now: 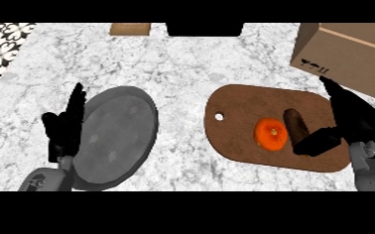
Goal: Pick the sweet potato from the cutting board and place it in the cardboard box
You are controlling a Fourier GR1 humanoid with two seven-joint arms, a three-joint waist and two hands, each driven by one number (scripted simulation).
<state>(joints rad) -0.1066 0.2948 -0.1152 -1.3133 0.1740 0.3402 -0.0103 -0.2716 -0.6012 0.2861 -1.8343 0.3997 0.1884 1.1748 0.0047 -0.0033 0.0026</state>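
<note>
On the cutting board (249, 104): sweet potato (296, 120) beside right hand (344, 114), fingers straight, thumb spread, holding nothing; left hand (64, 124) relaxed, empty.

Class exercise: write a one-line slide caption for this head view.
Right hand open beside the sweet potato on the cutting board, cardboard box behind.

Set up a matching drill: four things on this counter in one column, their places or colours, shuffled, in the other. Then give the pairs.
1. sweet potato
2. grey plate
3. cardboard box
4. orange fruit

A. far right corner of the counter
B. beside the left hand
C. brown, next to the right hand
D. middle of the cutting board

Pairs: 1-C, 2-B, 3-A, 4-D
</note>
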